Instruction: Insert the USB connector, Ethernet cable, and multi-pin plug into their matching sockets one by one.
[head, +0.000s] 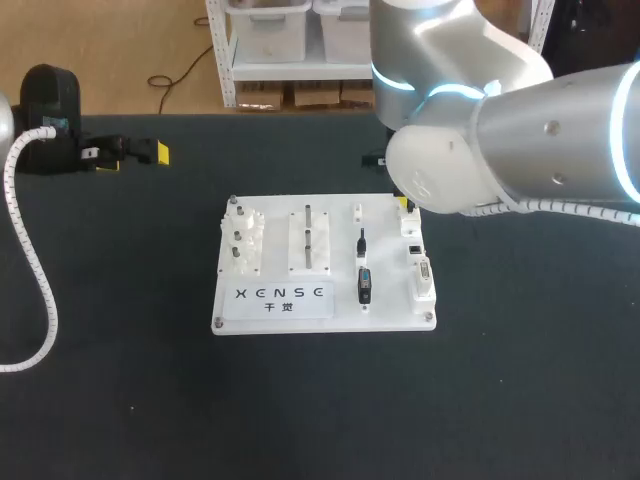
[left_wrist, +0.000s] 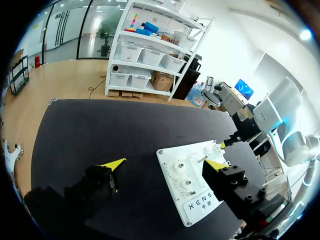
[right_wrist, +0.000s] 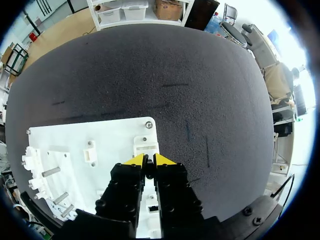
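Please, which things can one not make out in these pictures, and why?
Head view: right gripper mostly hidden behind its own arm's elbow.
Head view: sockets on the board too small to tell apart.
Right wrist view: shut fingers hide what lies beneath or between them.
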